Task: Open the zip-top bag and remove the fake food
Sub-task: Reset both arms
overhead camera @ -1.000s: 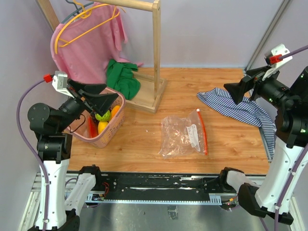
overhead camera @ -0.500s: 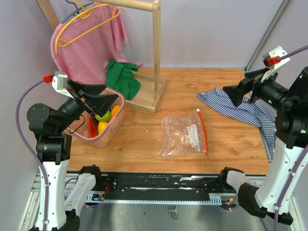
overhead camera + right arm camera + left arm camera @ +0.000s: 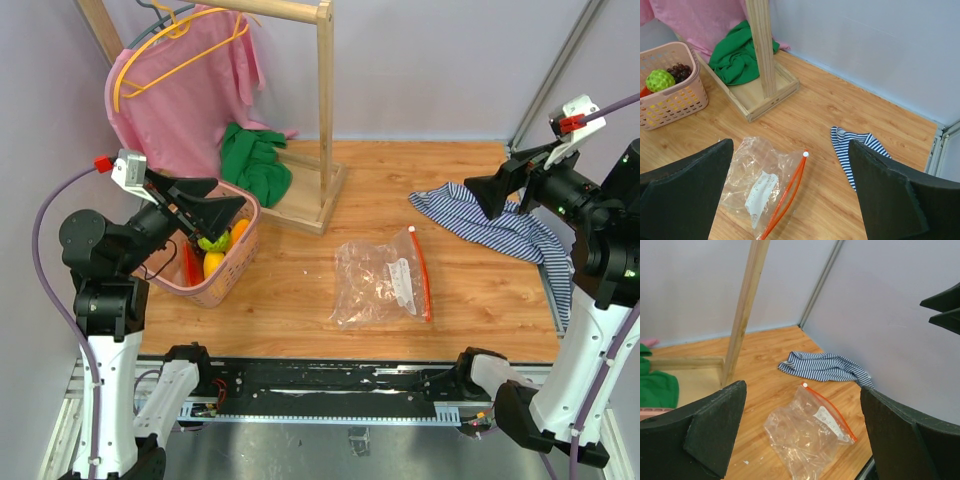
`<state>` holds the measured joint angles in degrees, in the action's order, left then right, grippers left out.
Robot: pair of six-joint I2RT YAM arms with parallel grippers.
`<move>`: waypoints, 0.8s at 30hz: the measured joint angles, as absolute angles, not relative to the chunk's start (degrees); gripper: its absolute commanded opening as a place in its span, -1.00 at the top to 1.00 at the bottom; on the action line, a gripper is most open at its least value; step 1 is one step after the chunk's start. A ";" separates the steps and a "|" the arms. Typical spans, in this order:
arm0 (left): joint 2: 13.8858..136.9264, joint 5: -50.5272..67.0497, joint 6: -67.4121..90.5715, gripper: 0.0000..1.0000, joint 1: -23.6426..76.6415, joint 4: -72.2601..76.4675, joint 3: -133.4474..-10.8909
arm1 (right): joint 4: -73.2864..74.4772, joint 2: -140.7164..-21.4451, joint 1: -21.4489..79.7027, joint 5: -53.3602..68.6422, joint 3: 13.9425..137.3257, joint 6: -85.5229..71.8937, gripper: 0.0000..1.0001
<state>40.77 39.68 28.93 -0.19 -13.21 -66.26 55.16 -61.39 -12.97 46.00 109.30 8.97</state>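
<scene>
the task looked as good as finished. the zip-top bag (image 3: 380,280) lay flat near the middle of the table (image 3: 300,310), its red zip strip along the right edge, and nothing coloured showed inside it. whether the zip stood open could not be told. the fake food (image 3: 213,252) sat in the pink basket (image 3: 228,282) at the left, well apart from the bag. the next move probably called only for parking both arms, unless a check of the bag found something. the left gripper (image 3: 230,195) hung above the basket on a bent, raised arm, jaws wide and empty, pointing toward the bag. the right gripper (image 3: 480,197) hung high over the striped cloth (image 3: 520,235), also wide and empty, angled left.
</scene>
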 measured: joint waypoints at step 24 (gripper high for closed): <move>41.08 38.26 25.28 -0.99 -0.19 -16.86 -68.27 | 55.13 -61.06 -12.97 42.37 109.30 7.31 -0.97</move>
<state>41.08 38.26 25.28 -0.19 -16.86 -68.27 55.13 -61.06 -12.97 42.37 109.30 7.31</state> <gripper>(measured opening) 0.993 0.983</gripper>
